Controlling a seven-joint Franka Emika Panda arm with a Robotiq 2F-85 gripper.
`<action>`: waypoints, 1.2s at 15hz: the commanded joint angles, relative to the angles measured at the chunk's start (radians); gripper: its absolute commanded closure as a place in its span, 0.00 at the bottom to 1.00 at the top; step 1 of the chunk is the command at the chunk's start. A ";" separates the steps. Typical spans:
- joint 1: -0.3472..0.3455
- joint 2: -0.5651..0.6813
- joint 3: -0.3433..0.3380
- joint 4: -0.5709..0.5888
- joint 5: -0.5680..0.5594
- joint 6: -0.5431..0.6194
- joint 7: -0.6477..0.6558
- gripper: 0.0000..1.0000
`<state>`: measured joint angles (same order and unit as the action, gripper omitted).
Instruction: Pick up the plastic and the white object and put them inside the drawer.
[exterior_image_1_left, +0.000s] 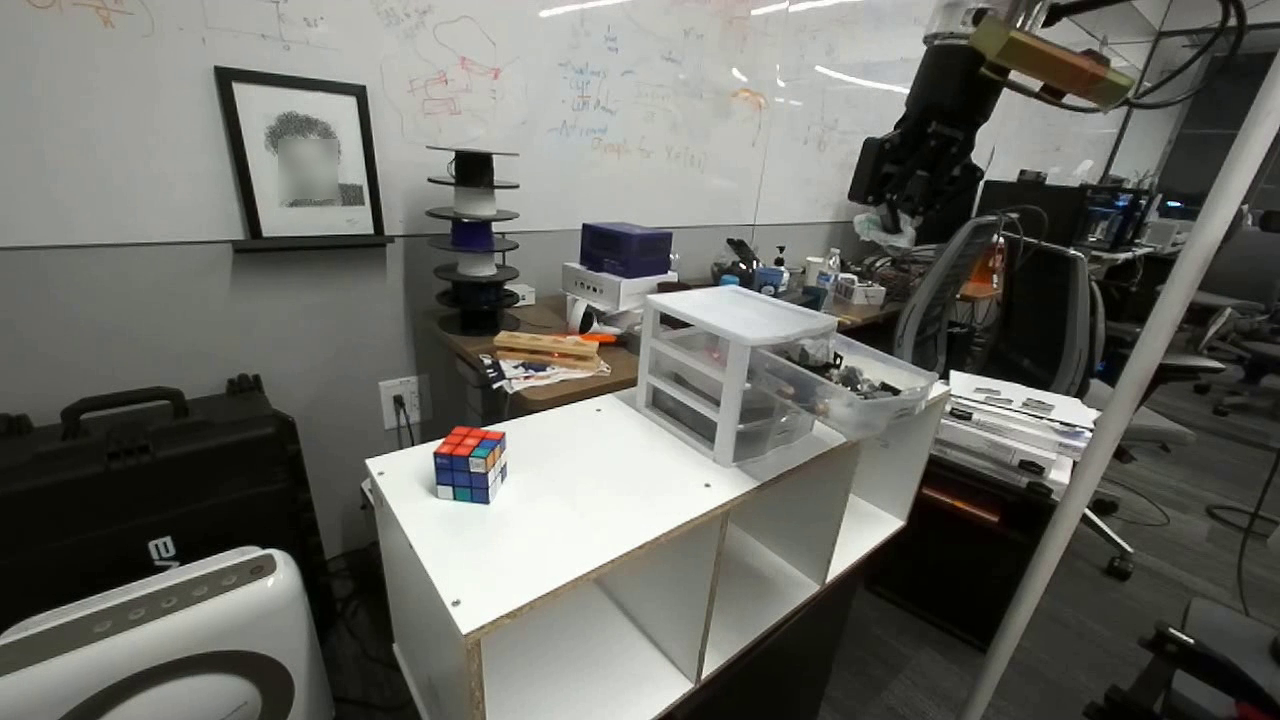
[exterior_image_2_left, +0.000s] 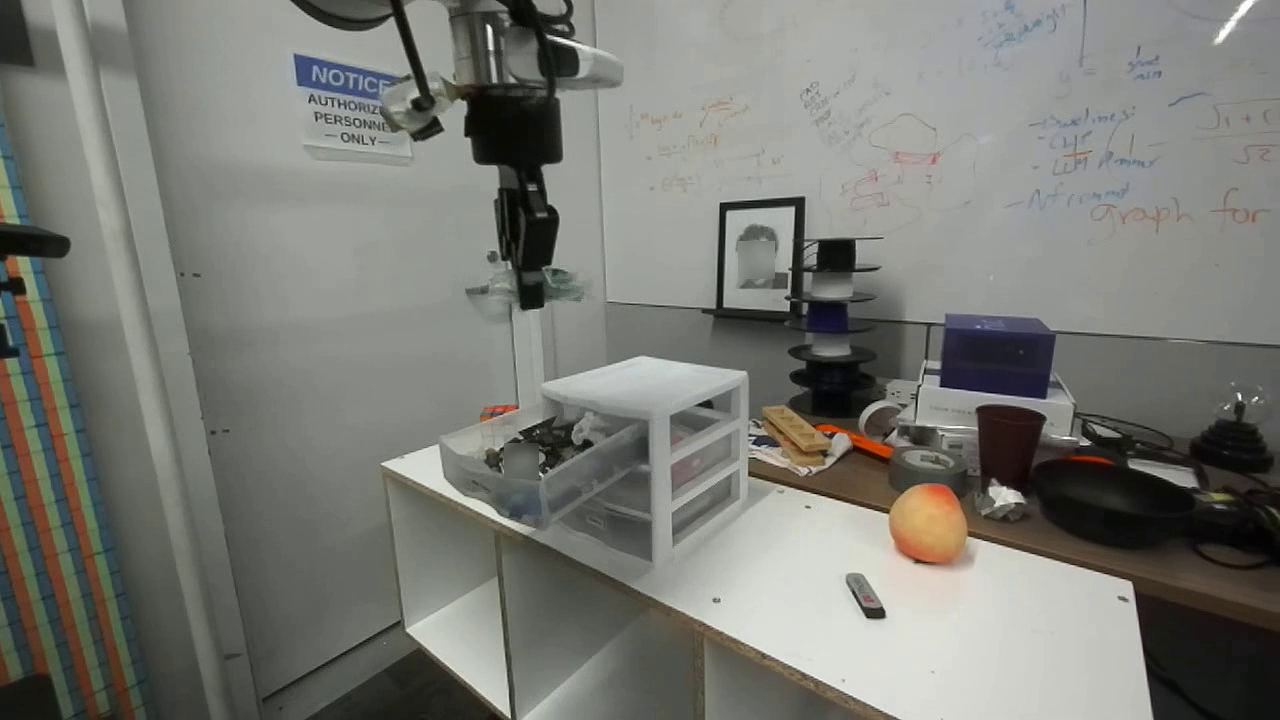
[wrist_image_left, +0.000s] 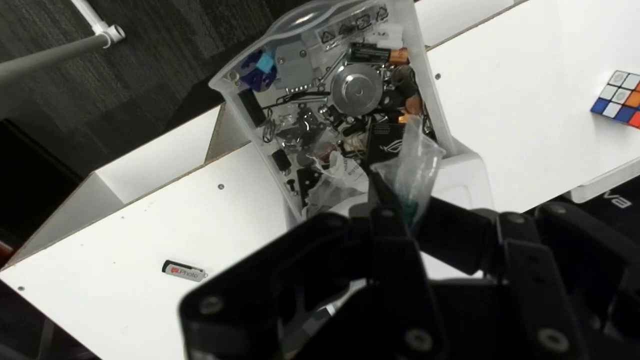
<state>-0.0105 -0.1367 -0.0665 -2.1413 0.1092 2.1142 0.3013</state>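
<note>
"So, how are the jaws set?"
"Nearly together; clear plastic (wrist_image_left: 417, 157) is pinched in the gripper (exterior_image_2_left: 531, 290)."
"And below?"
"The top drawer (exterior_image_2_left: 595, 478) is pulled out and filled with small parts (wrist_image_left: 305, 125), a crumpled white object (wrist_image_left: 348, 172) among them. Beyond, a puzzle cube (exterior_image_1_left: 470, 465) is seen on the white cabinet (exterior_image_1_left: 570, 510) and, farther still, a whiteboard (exterior_image_1_left: 680, 185)."

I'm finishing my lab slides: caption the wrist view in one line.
Gripper holding translucent plastic over an open drawer of small parts, flash drive at frame left, puzzle cube right.

Black jaws, silvery wrist (exterior_image_2_left: 481, 48), dark cables (exterior_image_1_left: 1070, 9)
</note>
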 joint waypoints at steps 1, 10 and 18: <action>-0.018 0.113 -0.002 0.060 0.077 0.010 -0.089 0.98; -0.035 0.207 -0.007 0.022 -0.027 -0.075 -0.071 0.98; -0.013 0.255 0.031 0.103 -0.010 -0.033 -0.142 0.56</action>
<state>-0.0403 0.0865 -0.0590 -2.1081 0.0853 2.0680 0.1928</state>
